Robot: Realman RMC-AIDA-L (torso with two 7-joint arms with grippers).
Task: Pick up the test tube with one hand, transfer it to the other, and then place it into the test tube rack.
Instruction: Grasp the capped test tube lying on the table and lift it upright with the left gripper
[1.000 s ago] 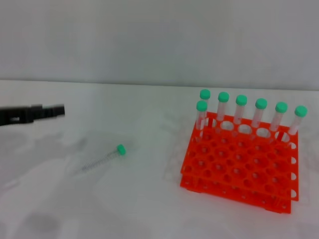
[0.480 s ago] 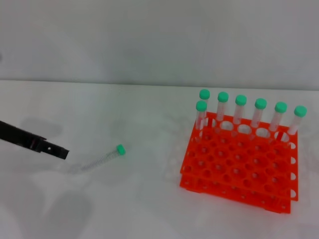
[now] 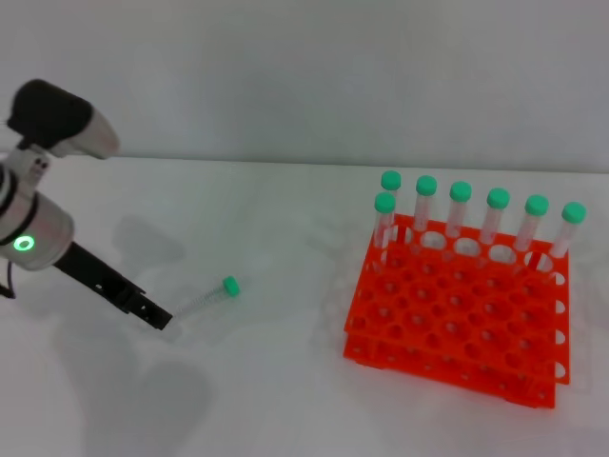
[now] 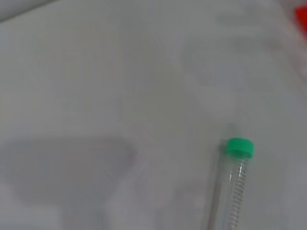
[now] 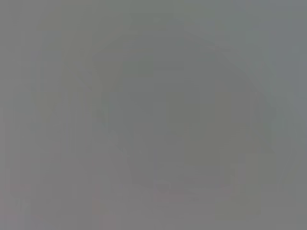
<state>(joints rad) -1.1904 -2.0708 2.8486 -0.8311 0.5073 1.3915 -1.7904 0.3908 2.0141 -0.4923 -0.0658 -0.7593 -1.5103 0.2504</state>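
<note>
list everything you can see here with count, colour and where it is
test tube: 1, clear with mint-green cap, lying on the table left of the rack, cap end towards the rack
test tube rack: 1, orange-red, right side of the table
racked tubes: 7, clear with green caps, upright along the rack's far edge
table: 1, white, under everything
left gripper: 1, black, low by the lying tube's bottom end
right gripper: not in view

Test tube (image 3: 211, 296) left of rack (image 3: 457, 314)
</note>
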